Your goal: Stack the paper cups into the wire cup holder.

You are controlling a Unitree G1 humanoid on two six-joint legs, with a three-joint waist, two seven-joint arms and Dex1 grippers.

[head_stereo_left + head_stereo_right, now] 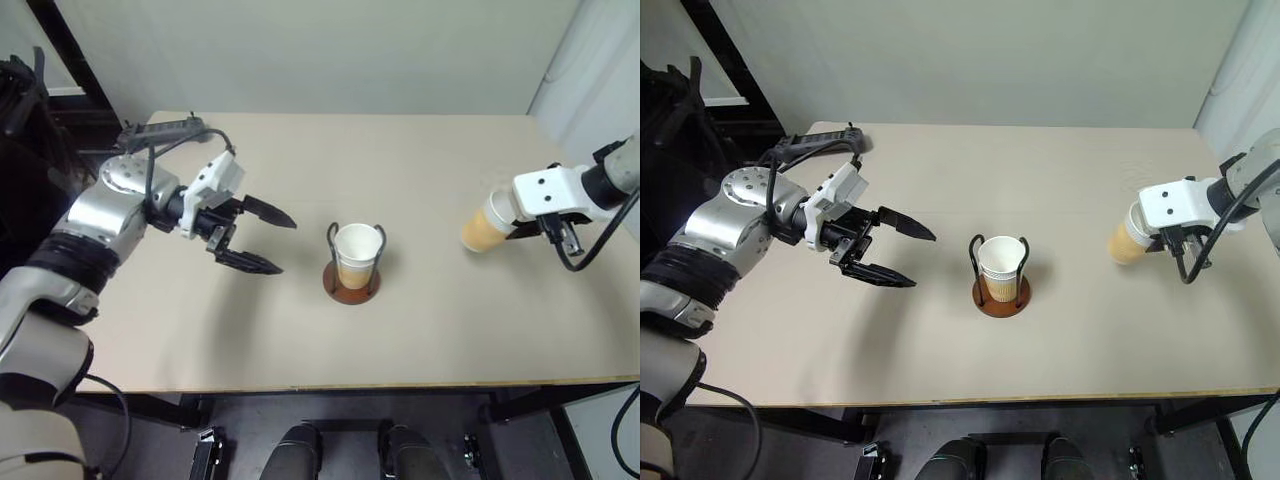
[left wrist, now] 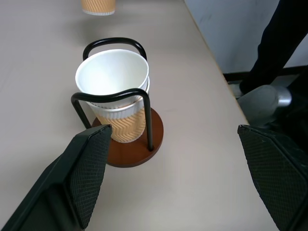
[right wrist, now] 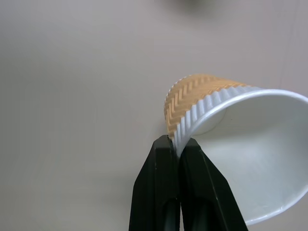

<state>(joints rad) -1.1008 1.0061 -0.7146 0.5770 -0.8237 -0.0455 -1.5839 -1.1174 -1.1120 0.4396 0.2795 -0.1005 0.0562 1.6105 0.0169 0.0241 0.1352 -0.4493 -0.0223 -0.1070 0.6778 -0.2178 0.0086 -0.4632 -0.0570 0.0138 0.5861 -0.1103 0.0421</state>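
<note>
Your right gripper (image 3: pixel 179 149) pinches one paper cup (image 1: pixel 483 228) by its rim above the desk's (image 1: pixel 300 340) right edge, your left gripper (image 1: pixel 262 238) gapes wide and empty, and the wire cup holder (image 1: pixel 352 272) mid-desk holds nested cups (image 1: pixel 357 252).

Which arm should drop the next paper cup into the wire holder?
Right. The right gripper is already shut on a paper cup's rim, held off the table. The left gripper is open and empty beside the wire cup holder.
</note>
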